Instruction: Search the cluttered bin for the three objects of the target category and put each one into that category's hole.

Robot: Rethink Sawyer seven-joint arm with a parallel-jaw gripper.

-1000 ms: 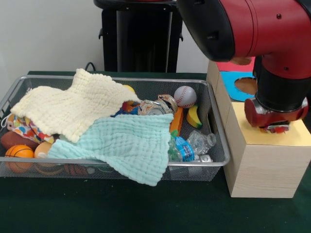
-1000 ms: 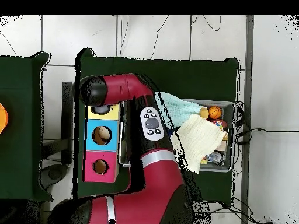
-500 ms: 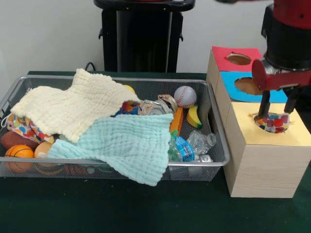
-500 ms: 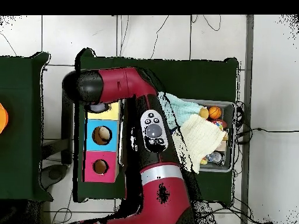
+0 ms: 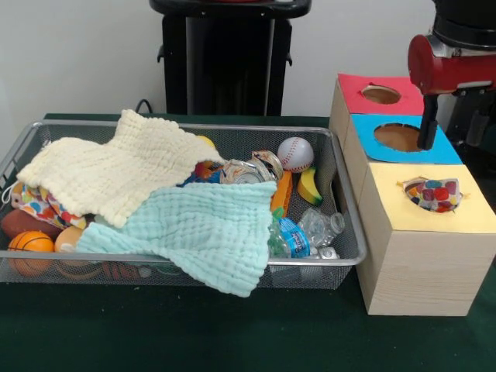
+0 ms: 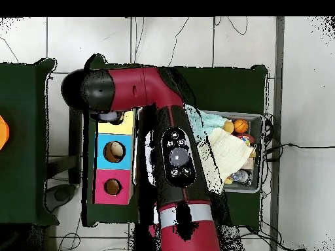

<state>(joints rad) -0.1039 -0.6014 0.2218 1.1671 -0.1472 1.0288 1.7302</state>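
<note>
One multicoloured soft object (image 5: 435, 194) now sits lodged in the yellow hole (image 5: 432, 194), just released, so one delivery looks done, while behind it the gripper (image 5: 449, 128) has risen clear, fingers spread and empty.

My front camera sits low and close, facing across the desk (image 5: 194, 333) at the wire bin (image 5: 341, 209) and the box of holes (image 5: 422, 256). My overhead camera looks straight down from far higher. Both views share the bin (image 6: 256, 119) and box (image 6: 105, 178).
</note>
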